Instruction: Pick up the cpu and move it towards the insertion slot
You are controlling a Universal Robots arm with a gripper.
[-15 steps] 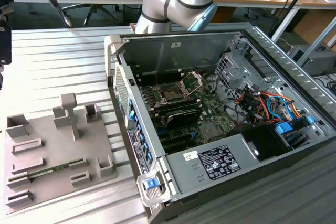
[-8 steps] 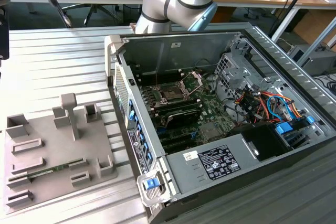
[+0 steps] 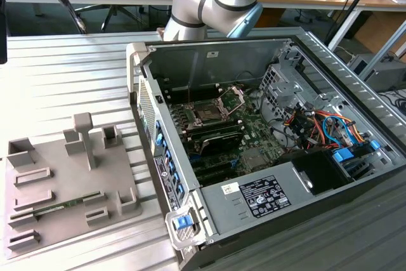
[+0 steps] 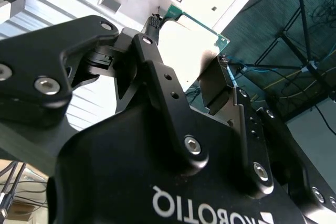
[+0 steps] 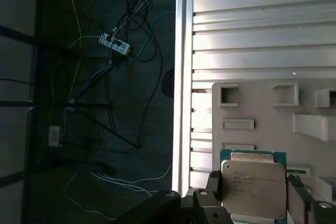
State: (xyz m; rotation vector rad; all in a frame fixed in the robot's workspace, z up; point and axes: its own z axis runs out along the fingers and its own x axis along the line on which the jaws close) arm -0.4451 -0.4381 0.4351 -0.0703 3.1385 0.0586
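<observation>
I have the fixture tray (image 3: 63, 188) lying on the surface (image 3: 63, 80) at the exterior view's left, with the computer case (image 3: 266, 157) just beside it on the right. The insertion slot (image 3: 212, 111) sits inside the case, on the motherboard's (image 3: 247, 138) far part. In the first wrist view the cpu (image 5: 253, 192) sits between the gripper's (image 5: 253, 181) fingers, over the tray.

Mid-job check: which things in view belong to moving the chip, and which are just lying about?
In the job: chip, held in the pincer; socket on the board; open computer case around it.
Lying about: grey tray; memory stick in the tray; coloured cables; power supply box.
</observation>
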